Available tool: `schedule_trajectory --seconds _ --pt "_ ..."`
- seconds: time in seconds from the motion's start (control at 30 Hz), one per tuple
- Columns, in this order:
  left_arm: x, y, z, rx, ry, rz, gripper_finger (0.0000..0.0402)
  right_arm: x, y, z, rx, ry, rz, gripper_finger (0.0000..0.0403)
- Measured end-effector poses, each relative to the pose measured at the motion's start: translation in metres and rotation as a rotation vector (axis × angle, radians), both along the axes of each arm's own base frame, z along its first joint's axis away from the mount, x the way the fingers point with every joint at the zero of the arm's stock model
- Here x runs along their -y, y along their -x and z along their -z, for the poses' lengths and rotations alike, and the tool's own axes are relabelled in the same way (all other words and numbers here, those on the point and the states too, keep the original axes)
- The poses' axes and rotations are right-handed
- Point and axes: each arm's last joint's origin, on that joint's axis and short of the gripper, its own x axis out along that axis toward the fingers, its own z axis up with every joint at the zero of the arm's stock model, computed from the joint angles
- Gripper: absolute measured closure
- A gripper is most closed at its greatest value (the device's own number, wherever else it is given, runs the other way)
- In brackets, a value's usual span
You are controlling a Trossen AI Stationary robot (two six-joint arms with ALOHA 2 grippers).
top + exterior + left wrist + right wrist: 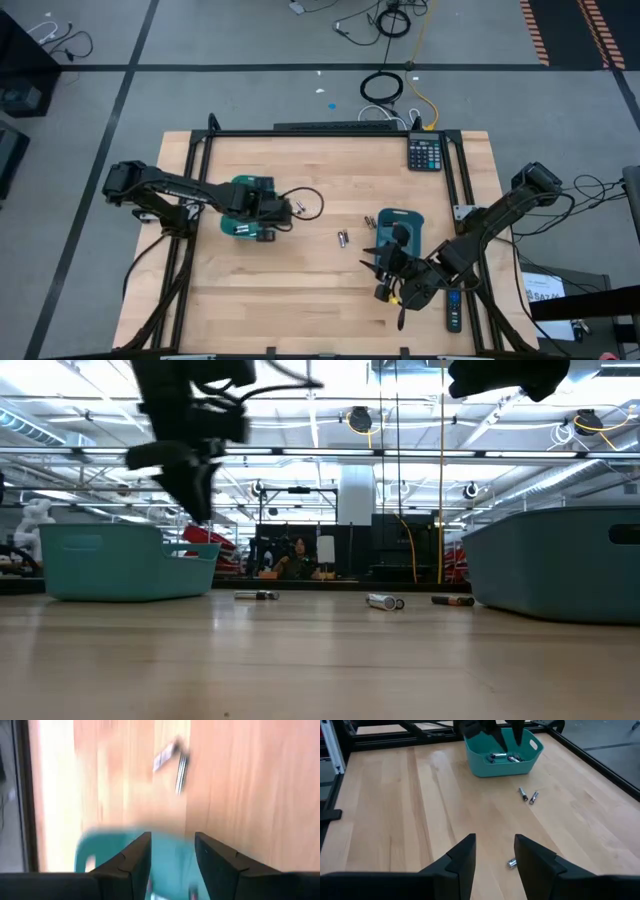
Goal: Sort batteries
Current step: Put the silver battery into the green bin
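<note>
The wooden table (pixel 300 290) stands on a grey floor (pixel 250 40) crossed by dark lines, with cables (pixel 385 88) coiled beyond the table's far edge. Orange-striped tape (pixel 590 30) marks the floor past the far right corner. Behind the table, bright ceiling lights (pixel 330 400) hang over a pale pillar (pixel 355 490).

Place: a robotics lab or industrial test hall.
Floor: grey concrete with dark marked lines and orange-black hazard striping (pixel 580 30), loose cables (pixel 385 88) lying behind the rig.
Rig: a pale wooden worktop (pixel 320 290) in a black metal frame (pixel 330 132), with two dark arms mounted at its sides.
Beyond the left gripper (pixel 195 490): long ceiling light strips (pixel 420 420), overhead pipework, a white column (pixel 356 510), and a person (pixel 296 556) seated far off among equipment.
</note>
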Motion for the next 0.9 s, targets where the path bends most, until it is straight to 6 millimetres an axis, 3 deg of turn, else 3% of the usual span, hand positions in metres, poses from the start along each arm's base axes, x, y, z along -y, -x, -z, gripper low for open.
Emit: schedule_trajectory --seconds 0.37,0.9 --pt "-0.021 -0.039 0.044 0.004 0.036 0.047 0.0240 0.000 0.000 0.000 -0.002 0.007 -0.004 0.0277" --pt "-0.049 -0.053 0.085 -0.054 0.106 0.010 0.0254 0.000 -0.002 0.001 -0.013 0.001 -0.017 0.0277"
